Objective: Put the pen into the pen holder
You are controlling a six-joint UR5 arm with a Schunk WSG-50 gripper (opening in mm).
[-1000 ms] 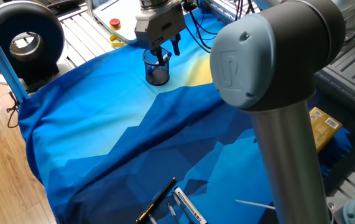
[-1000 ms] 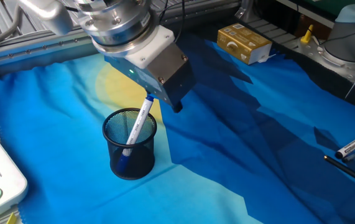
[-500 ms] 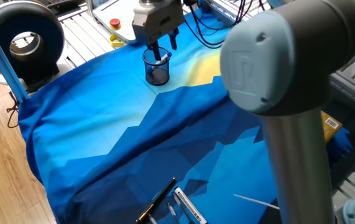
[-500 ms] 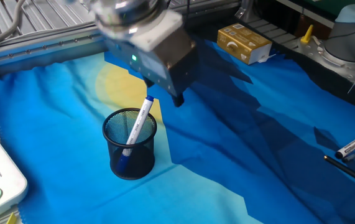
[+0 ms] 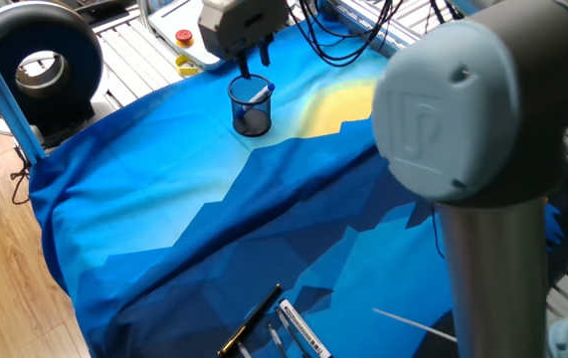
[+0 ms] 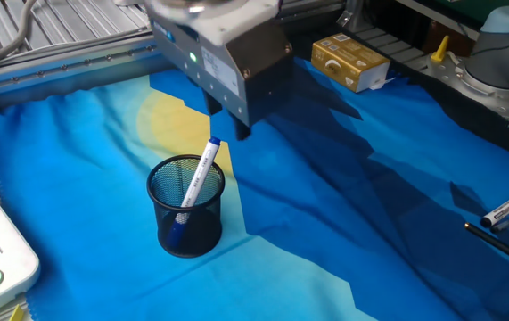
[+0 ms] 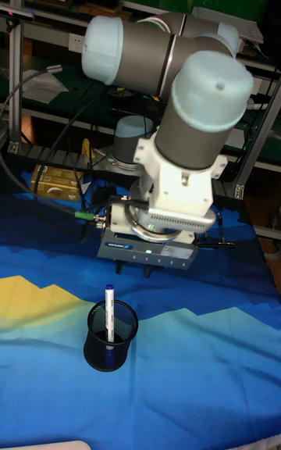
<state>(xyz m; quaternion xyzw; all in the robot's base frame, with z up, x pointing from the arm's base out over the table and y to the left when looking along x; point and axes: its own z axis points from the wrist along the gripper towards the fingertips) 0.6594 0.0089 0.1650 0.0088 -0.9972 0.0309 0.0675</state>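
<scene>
The pen [image 6: 197, 177] stands tilted inside the pen holder [image 6: 185, 218], tip down on the bottom, dark cap poking above the rim. The hand [image 6: 232, 132] has lifted clear over the last second and now hangs above and behind the cup, holding nothing; how wide its fingers are spread I cannot tell. The pen stayed put as the hand rose, so the job looks done. 2 or 3 spare pens [image 6: 508, 210] lie close together on the blue-draped worktop [image 6: 370, 223].
</scene>
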